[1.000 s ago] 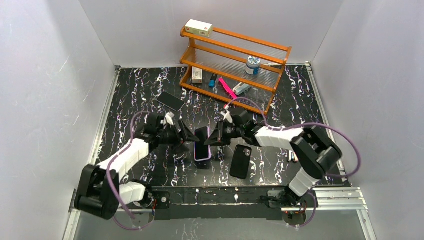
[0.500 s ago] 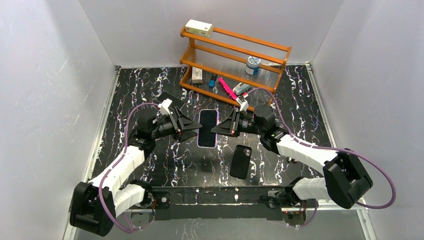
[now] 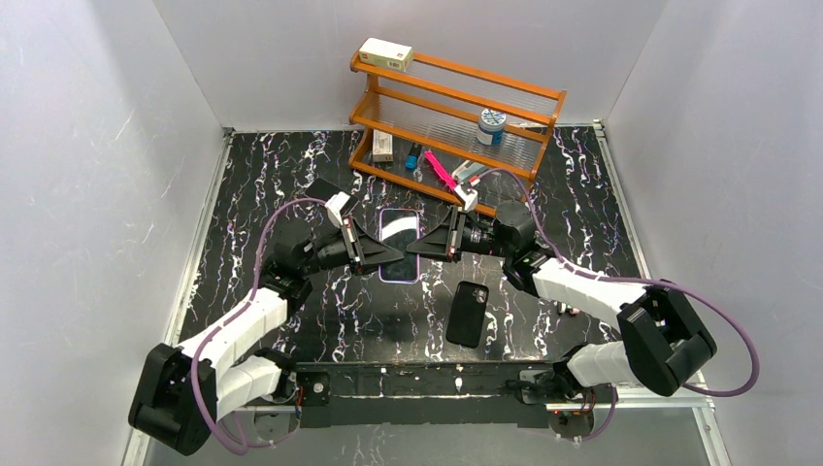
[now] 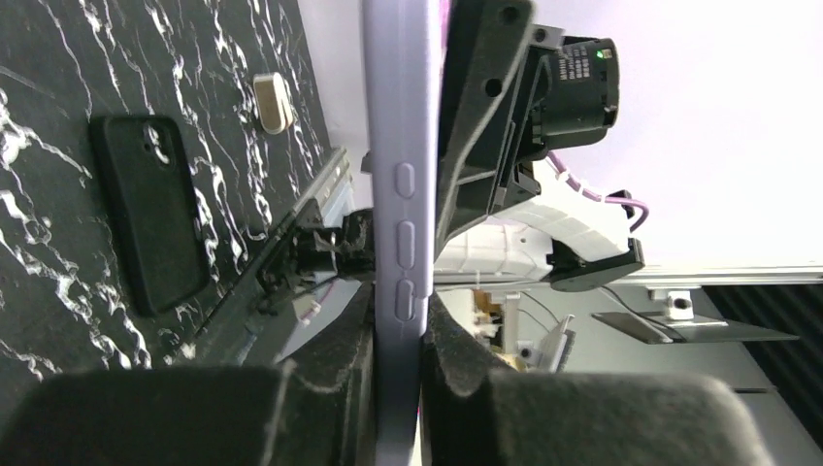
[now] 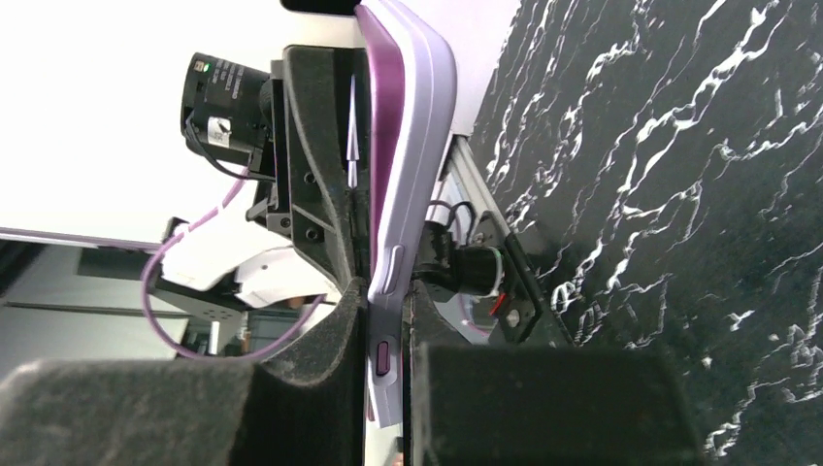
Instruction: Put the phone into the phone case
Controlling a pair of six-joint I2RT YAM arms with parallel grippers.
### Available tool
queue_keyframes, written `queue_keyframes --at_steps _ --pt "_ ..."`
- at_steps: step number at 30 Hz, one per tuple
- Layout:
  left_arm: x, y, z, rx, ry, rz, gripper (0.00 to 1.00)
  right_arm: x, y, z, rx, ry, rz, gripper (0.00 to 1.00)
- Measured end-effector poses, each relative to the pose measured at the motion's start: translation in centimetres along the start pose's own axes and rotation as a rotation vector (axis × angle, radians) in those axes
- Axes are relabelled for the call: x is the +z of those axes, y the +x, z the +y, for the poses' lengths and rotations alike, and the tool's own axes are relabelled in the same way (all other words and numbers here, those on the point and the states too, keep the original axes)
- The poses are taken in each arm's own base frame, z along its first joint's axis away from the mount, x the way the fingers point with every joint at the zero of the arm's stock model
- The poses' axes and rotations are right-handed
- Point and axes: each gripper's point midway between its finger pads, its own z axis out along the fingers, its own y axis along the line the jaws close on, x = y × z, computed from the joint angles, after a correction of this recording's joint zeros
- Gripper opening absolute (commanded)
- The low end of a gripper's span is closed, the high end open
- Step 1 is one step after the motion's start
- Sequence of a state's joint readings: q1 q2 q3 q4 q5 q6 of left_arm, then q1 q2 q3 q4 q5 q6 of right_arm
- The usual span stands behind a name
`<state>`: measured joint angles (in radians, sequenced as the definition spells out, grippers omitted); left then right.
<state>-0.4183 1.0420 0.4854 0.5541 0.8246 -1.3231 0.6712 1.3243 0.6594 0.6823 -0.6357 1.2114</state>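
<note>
Matte black, the phone case (image 3: 468, 313) lies flat on the marbled table (image 3: 262, 170) near its front edge. The plain black phone (image 3: 316, 187) lies well apart at the back left, partly hidden behind the left arm. Neither is held: the left gripper (image 3: 391, 255) and right gripper (image 3: 415, 248) each pinch narrowly on opposite long edges of a lavender-edged phone (image 3: 400, 233), raised between them. The two-sided hold probably keeps it level, perhaps for a handover.
</note>
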Motion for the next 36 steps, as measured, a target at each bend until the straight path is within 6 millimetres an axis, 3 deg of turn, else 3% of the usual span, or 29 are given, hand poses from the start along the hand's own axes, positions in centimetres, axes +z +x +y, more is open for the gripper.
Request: queue_keyframes --at_steps 7,10,18,28,36 --pt "0.2 -0.3 -1.0 0.047 0.035 -0.032 0.00 -0.4 0.1 0.6 0.011 -0.004 0.002 0.60" --pt "0.3 -0.7 -0.6 0.039 0.019 -0.055 0.00 -1.2 0.7 1.2 -0.021 -0.017 0.004 0.71" --pt "0.2 -1.8 -0.4 0.103 0.004 -0.132 0.00 -2.5 2.9 0.6 -0.010 -0.013 0.059 0.67" --pt "0.2 -1.9 0.7 0.123 -0.015 -0.151 0.00 -1.6 2.8 -0.9 0.036 0.018 0.087 0.71" --pt "0.1 -1.9 1.3 0.116 -0.025 -0.163 0.00 -1.3 2.7 -1.3 0.072 0.017 0.090 0.61"
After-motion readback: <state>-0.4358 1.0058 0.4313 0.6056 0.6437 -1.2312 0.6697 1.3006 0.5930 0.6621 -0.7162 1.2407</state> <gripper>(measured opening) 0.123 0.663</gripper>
